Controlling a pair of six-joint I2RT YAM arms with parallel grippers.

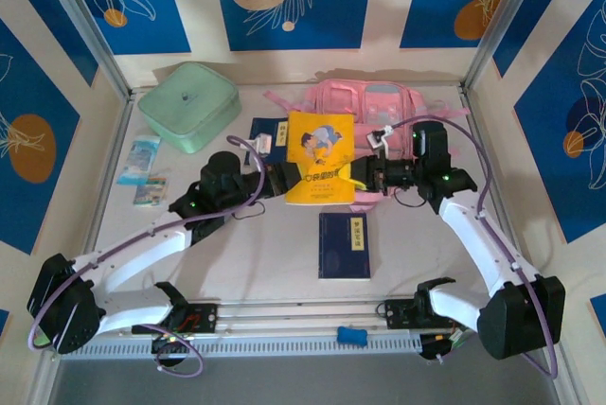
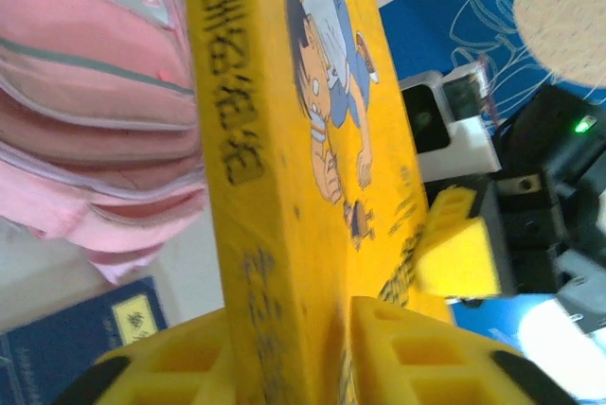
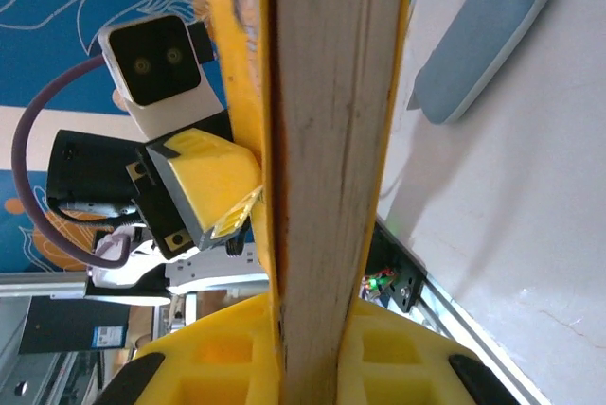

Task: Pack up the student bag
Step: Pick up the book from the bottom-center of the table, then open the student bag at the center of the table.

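The large soft pink fabric backpack lies at the far edge of the table, a little right of centre and close to the back wall. Its zip pockets face my fingers. It lies beyond both of my grippers, and neither of them touches it. From my left wrist I see its pink pockets just past the thing I hold.

That thing is a thick yellow paperback book with a cartoon boy on the cover, and it stands between me and the bag. Its cover faces up, and from above its far edge overlaps the bag's front. My left gripper has the spine edge between its yellow fingers, set narrow. I cannot tell whether they press on the book or only flank it. My right gripper is clamped on the opposite edge, with the pale page block pinched between its two fingers.

A dark blue book with a pale yellow label lies just beside the yellow book's left edge, partly hidden by my left wrist. A second dark blue booklet with a small yellow label lies flat near the middle of the table, on the near side of the yellow book. The mint green square zip case sits in the far left corner, well apart from the bag. Two small printed packets lie along the left edge. A small blue oblong object rests on the rail at the near edge, between my arm bases.
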